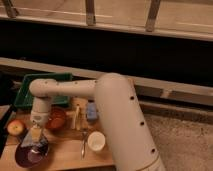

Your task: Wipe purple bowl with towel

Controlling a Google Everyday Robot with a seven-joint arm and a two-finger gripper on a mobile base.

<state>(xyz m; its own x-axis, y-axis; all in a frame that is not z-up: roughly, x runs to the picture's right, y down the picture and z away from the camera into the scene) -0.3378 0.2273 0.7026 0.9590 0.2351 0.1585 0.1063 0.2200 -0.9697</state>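
Wood makes up the worktop (65,155), which fills the lower left of the view, with a dark wall and a pale ledge (150,82) behind it and speckled floor (185,140) off its right edge. A thick white arm (120,120) rises past the right edge and reaches leftward across the worktop, then bends down toward the front left corner. The gripper (36,134) hangs at the end of it, pointing down, right above the purple bowl (24,156), which sits in the front left corner. A pale towel (39,146) hangs from the gripper's closed fingers, down over the bowl. An apple (15,128) sits at the left edge, just behind the purple bowl. A brown bowl (56,119) stands beside the gripper, toward the middle of the worktop. A green tray (30,92) takes up the back left corner, partly hidden by the arm. A blue sponge (91,111) lies near the back edge, close against the arm. A white cup (96,141) stands upright near the front edge, just beside the arm, and a spoon (83,144) lies to its left, pointing toward the front edge.
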